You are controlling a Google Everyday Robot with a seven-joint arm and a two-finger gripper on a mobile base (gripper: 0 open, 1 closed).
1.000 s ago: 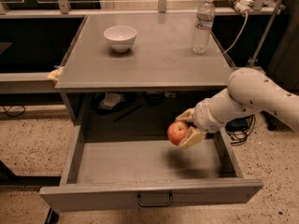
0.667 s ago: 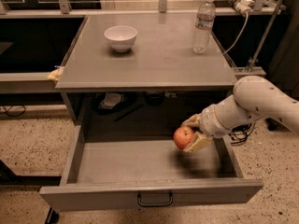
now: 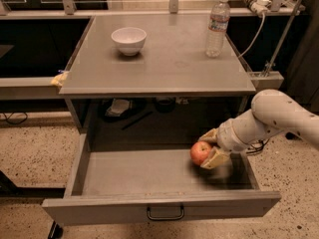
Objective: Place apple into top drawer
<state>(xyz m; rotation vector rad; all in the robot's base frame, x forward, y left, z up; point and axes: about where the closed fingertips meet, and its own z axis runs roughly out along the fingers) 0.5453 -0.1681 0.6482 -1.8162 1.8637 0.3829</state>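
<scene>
The top drawer (image 3: pixel 159 209) is pulled fully open, a wide shallow grey tray with a dark loop handle (image 3: pixel 165 214) at the centre of its front panel. My gripper (image 3: pixel 205 150) reaches in from the right on a white arm and is shut on the red-orange apple (image 3: pixel 200 152). The apple hangs over the right half of the drawer, just above its floor. One tan finger (image 3: pixel 216 158) shows under the apple and another behind it.
On the grey table top (image 3: pixel 164 63) stand a white bowl (image 3: pixel 128 40) at the back left and a clear water bottle (image 3: pixel 218 27) at the back right. Clutter lies in the dark space under the table. A yellow object (image 3: pixel 59 78) sits at the table's left edge.
My gripper has carried the apple lower and a little to the right, deeper into the open drawer.
</scene>
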